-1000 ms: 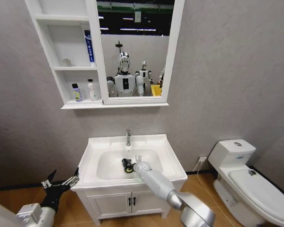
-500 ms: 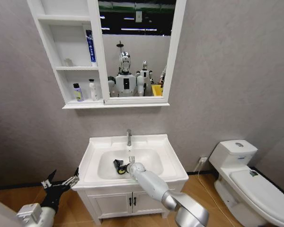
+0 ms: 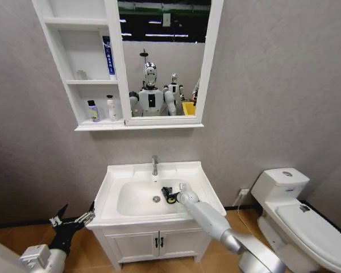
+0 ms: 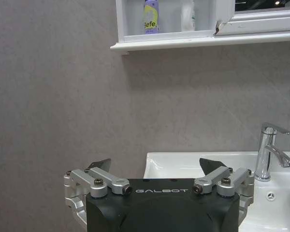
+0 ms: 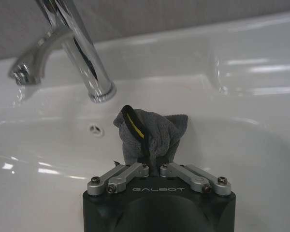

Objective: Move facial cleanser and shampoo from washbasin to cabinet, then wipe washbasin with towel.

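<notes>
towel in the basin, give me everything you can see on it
The towel is a small bunched cloth, dark grey to black, with a soft napped look and a yellow strip along one fold. It stands crumpled upward, pinched at its base by the right gripper, whose fingers are shut on it. In the head view the towel sits inside the bowl of the washbasin, right of the drain and below the tap. Whether it touches the ceramic cannot be told.

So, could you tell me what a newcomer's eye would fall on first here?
Probably the right gripper down in the washbasin, shut on the dark towel just right of the drain and below the tap. Next, two bottles on the cabinet's lowest shelf.
</notes>
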Available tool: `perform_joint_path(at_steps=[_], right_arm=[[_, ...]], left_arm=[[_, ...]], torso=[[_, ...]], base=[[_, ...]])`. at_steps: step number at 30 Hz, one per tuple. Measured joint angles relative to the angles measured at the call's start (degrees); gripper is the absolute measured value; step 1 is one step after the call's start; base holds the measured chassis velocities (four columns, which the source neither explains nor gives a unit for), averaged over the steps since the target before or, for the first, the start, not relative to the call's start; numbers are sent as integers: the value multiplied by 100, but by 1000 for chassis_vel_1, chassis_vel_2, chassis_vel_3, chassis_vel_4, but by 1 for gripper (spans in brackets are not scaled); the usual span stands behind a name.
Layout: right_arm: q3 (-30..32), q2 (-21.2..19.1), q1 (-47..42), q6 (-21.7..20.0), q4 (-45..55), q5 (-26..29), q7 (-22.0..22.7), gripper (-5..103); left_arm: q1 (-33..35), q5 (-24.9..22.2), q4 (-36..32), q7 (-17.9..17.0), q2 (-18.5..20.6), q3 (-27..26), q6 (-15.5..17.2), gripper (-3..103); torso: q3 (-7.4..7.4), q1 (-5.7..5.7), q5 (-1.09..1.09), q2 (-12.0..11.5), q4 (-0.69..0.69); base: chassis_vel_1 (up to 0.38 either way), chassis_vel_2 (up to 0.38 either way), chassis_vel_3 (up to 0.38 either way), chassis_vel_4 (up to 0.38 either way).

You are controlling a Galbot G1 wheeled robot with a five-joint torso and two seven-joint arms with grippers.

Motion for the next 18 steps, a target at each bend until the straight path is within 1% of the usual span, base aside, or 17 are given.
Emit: perform_joint_path(at_steps=[1,2,3,4,5,6,7,8,9,11,18], right_arm=[[167,-271,-72,31,410,-50,24,5],[285,-499,-101,39,615,-30,37,5],[285,-499,-101,39,615,-30,37,5],[425,-802,-113,42,779,56,46,5],[500,-1008,-110,51,800,102,44,5],[500,-1008,-110,51,800,102,44,5],[560,-1187,-103,76,772,139,19,5],[598,-1276,-91,110,710,162,-22,5],[598,-1276,-91,110,710,162,-22,5],[641,-1383,-24,208,434,169,-212,5],[582,-1317,107,343,36,-36,-388,5]], left_arm=[[0,0,0,-2,0,0,0,100],[0,0,0,-2,0,0,0,100],[0,0,0,-2,0,0,0,100],[0,0,0,0,0,0,0,100],[0,0,0,-3,0,0,0,100],[0,0,0,-3,0,0,0,100],[0,0,0,-2,0,0,0,100],[0,0,0,-2,0,0,0,100],[0,0,0,-2,0,0,0,100],[0,0,0,-2,0,0,0,100],[0,0,0,-2,0,0,0,100]], torso=[[-1,0,0,0,1],[-1,-1,-1,0,1],[-1,-1,-1,0,1],[-1,0,-2,0,-4],[-1,-1,-3,1,-4],[-1,-1,-3,1,-4],[-1,-1,-3,1,-8],[-1,0,-2,1,-7],[-1,0,-2,1,-7],[-1,0,-1,0,-3],[-1,0,-2,0,-1]], base=[[0,0,0,0],[0,0,0,0],[0,0,0,0],[0,0,0,0],[0,0,0,0],[0,0,0,0],[0,0,0,0],[0,0,0,0],[0,0,0,0],[0,0,0,0],[0,0,0,0]])
